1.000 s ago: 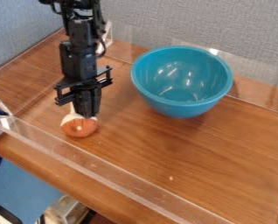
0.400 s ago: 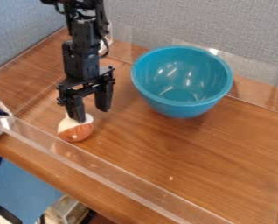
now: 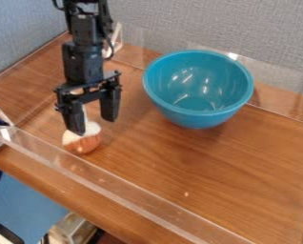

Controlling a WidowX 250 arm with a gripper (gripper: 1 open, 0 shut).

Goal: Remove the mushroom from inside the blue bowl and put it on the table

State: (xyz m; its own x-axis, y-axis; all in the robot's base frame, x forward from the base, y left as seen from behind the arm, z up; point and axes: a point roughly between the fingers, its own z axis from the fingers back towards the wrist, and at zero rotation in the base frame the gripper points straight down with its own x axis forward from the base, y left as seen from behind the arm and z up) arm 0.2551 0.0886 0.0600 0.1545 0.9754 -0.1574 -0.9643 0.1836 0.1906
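- While the mushroom [image 3: 84,142] lies on the table [image 3: 180,162], it shows only its reddish-brown cap and a bit of pale stem, the rest hidden behind the claw's near finger.
- It sits at about nine o'clock from the blue bowl [image 3: 199,88], well apart from it, and close to the clear acrylic wall [image 3: 141,200] that runs along the table's front edge.
- Directly above the mushroom, at its twelve o'clock, hangs the claw [image 3: 90,121], pointing steeply down with its two dark fingers [image 3: 72,117] spread wide.
- Nothing is held between those fingers; whether a fingertip touches the cap cannot be told from this view, though the left one ends right at it.
- From the claw, the black arm [image 3: 83,43] rises toward twelve o'clock and leaves the picture at the top edge.
- At about three o'clock from the claw stands the blue bowl, upright, round and deep, its glossy turquoise inside showing only highlights and no object.
- Glossy brown wood grain covers the table, with a bare stretch running from the bowl toward five o'clock.
- Behind the table, at ten to twelve o'clock, stands a grey-blue fabric wall [image 3: 27,29].
- More clear acrylic edging [image 3: 275,81] borders the table at the bowl's two o'clock.
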